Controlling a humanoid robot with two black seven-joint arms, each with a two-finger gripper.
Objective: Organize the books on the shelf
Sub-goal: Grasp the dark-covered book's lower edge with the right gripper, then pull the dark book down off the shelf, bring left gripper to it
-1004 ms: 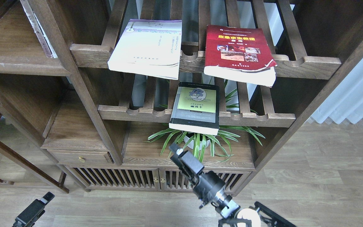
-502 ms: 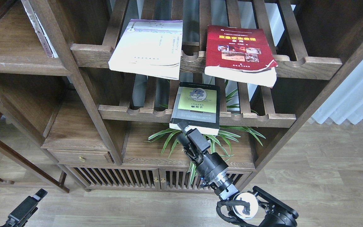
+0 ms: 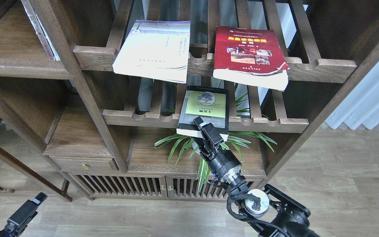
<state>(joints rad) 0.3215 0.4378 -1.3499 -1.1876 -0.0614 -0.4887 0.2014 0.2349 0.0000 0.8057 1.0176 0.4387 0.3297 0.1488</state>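
Observation:
Three books lie on slatted racks. The white book with a purple top band (image 3: 153, 49) and the red book with a yellow title (image 3: 250, 56) rest on the upper rack, both overhanging its front rail. The thick dark-grey book with a lime-green panel (image 3: 206, 105) lies on the lower rack, jutting past the rail. My right gripper (image 3: 203, 127) reaches up to this book's front edge. One finger (image 3: 198, 121) lies over the cover; the other is hidden. My left gripper (image 3: 35, 200) hangs low at the bottom left, far from the books. A solid flat shelf board (image 3: 18, 65) is at the upper left.
A potted spider plant (image 3: 209, 144) stands on the solid board below the lower rack, right behind my right arm. A thin white-edged book (image 3: 39, 31) leans on the upper-left board. A drawer (image 3: 84, 163) and slatted cabinet doors (image 3: 163, 187) are below. Wooden floor lies in front.
My right gripper has moved from in front of the plant to the dark-grey book's front edge, and its finger now overlaps the cover. My left gripper has moved slightly leftward.

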